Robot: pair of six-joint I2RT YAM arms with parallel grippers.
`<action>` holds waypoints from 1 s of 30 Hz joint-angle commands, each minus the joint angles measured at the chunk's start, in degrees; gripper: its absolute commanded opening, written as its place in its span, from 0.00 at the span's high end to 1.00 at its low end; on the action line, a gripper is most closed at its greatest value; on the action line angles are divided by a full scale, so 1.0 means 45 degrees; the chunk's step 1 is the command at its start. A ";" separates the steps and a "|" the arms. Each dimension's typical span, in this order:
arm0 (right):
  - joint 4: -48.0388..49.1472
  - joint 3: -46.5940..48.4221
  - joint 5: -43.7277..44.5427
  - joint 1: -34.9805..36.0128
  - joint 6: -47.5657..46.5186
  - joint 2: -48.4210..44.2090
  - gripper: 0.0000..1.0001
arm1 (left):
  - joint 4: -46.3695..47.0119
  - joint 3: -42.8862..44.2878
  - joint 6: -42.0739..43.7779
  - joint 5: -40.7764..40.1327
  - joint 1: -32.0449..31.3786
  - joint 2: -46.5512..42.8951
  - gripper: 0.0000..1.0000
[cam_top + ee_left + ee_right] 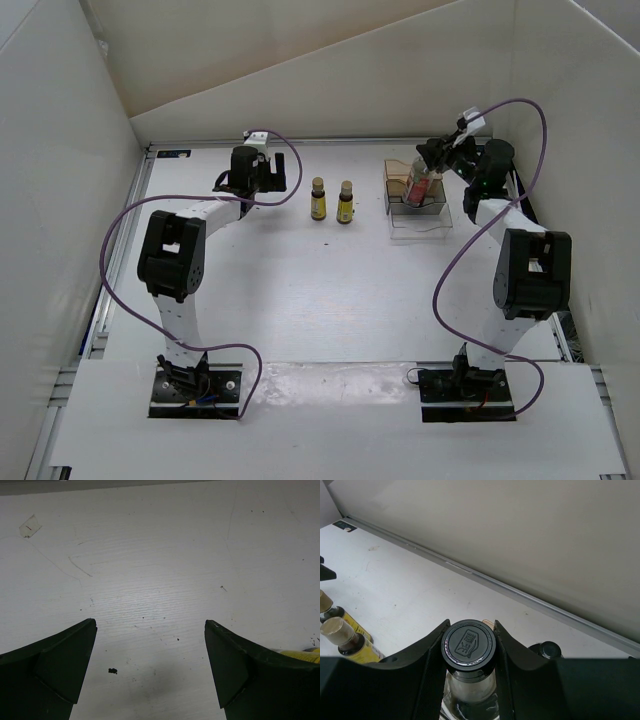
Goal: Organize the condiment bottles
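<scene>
At far right edge of bench (300, 290), right claw (470, 632): clamped on red bottle (418, 188) cap, above tray (422, 231).
Tray: lower red bottle in upright, clear of short bottle (546, 650).
Left claw (150, 650): open, empty.

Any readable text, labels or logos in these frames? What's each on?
Nothing reads cleanly.
Black bottle cap: embossed emblem with letters, not legible.
Two small yellow-labelled bottles: print too small to read.
Dark sticker, far left corner: too small to read.

Two yellow bottles (318, 198) upright, red bottle (418, 187) seemingly tilted
</scene>
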 commanded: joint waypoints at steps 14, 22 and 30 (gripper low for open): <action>0.2125 0.0436 -0.0195 0.0244 -0.0137 0.0350 1.00 | 0.0213 0.0458 0.0087 -0.0054 0.0008 0.0575 0.00; 0.1755 0.0945 -0.0273 0.0381 -0.0352 0.0701 1.00 | 0.0213 0.0673 0.0048 -0.0035 0.0028 0.0790 0.00; 0.1969 0.0573 -0.0273 0.0459 -0.0371 0.0643 1.00 | 0.0291 0.0634 0.0047 -0.0054 0.0047 0.0868 0.00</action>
